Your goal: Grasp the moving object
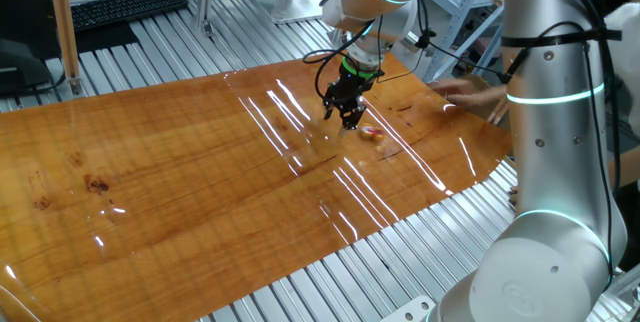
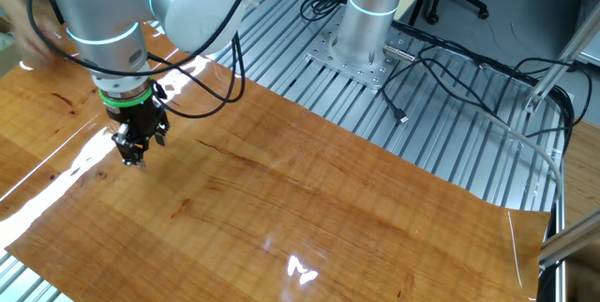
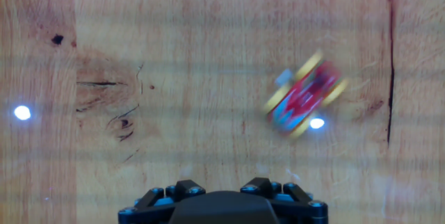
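Observation:
The moving object (image 3: 304,101) is a tiny toy, red with yellow edges and some blue. It is motion-blurred on the wooden tabletop, ahead and to the right of my fingers in the hand view. In one fixed view it (image 1: 371,132) lies just right of my gripper (image 1: 349,117). My gripper (image 3: 224,184) hovers close over the table. Its black fingertips (image 3: 181,186) stand apart with nothing between them. In the other fixed view my gripper (image 2: 132,158) points down at the table and the toy is hidden.
A person's hand (image 1: 468,92) rests on the wooden tabletop (image 1: 200,192) right of the toy. A dark crack (image 3: 389,57) runs through the wood. A keyboard (image 1: 125,6) lies at the back. Cables (image 2: 450,86) lie on the slatted metal base.

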Robot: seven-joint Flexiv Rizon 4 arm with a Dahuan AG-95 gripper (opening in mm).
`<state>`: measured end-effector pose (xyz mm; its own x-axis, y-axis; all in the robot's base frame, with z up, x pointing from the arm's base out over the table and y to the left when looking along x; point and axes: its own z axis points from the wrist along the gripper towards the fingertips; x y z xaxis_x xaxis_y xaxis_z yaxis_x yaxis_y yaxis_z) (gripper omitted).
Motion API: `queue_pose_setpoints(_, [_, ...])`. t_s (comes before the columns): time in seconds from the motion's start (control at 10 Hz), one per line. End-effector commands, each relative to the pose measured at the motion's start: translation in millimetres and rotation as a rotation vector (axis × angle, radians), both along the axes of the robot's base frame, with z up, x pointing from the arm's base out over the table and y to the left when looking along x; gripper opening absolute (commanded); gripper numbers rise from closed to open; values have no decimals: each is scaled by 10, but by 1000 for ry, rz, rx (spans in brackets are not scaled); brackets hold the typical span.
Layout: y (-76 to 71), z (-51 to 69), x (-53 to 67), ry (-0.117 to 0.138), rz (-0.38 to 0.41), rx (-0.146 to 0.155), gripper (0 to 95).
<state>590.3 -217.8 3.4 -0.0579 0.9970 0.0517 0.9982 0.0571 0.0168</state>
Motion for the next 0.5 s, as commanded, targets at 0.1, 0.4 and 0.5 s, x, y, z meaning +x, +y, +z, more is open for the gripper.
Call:
queue_pose_setpoints(0.1, [1, 3, -7, -19, 1, -6, 760])
queue_pose_setpoints(0.4, [18, -127, -133, -28, 181, -131, 0])
queue_pose_setpoints(0.5, [88, -114, -107, -18, 138, -107, 0])
